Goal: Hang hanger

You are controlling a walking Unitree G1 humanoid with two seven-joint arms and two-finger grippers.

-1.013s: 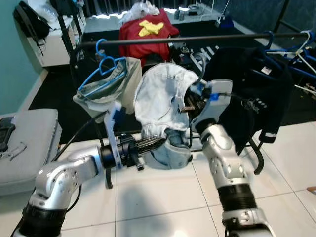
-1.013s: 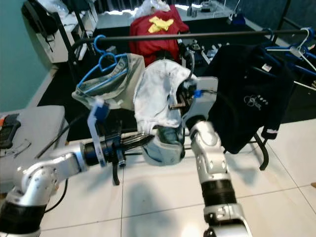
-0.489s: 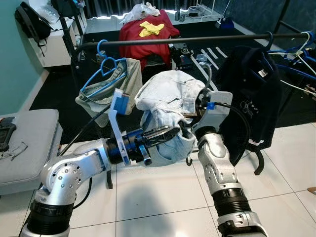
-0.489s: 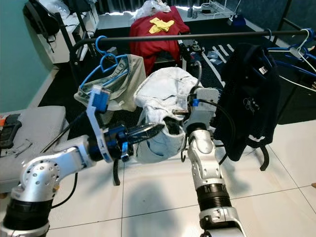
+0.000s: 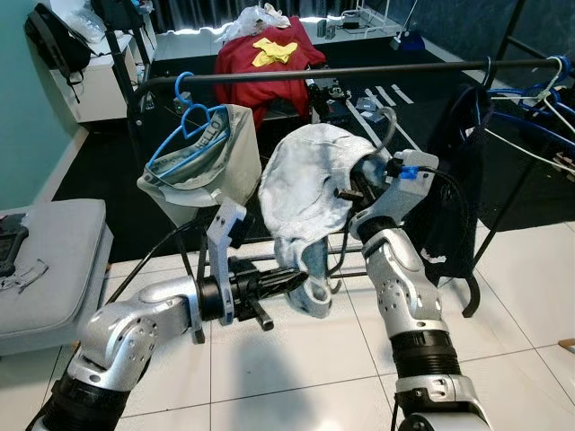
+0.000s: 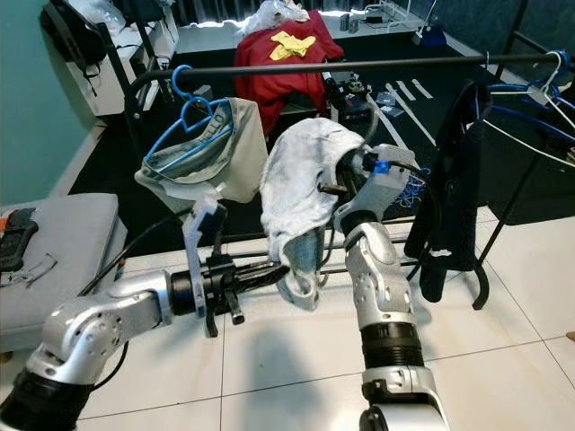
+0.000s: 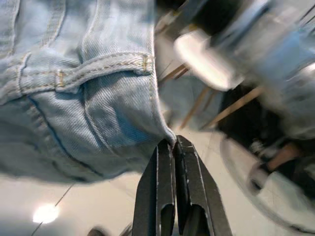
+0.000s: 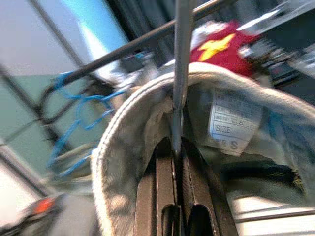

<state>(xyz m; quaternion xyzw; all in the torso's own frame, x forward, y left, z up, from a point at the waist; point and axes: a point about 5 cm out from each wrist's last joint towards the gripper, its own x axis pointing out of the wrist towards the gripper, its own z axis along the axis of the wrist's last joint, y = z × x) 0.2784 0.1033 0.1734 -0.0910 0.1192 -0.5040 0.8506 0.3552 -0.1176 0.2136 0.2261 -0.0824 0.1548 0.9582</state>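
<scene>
Here the right gripper (image 8: 176, 147) pinches the hanger (image 8: 180, 59) under the rail (image 5: 314, 72), while the left gripper (image 7: 174, 143) clamps the jeans' (image 5: 301, 193) edge near the waistband.

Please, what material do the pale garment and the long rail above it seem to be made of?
The pale garment looks like light blue denim, faded and matte: a twill weave, tan double stitching and a belt loop show. The rail looks like dark metal tube with a dull sheen, though painted or coated cannot be ruled out.
</scene>
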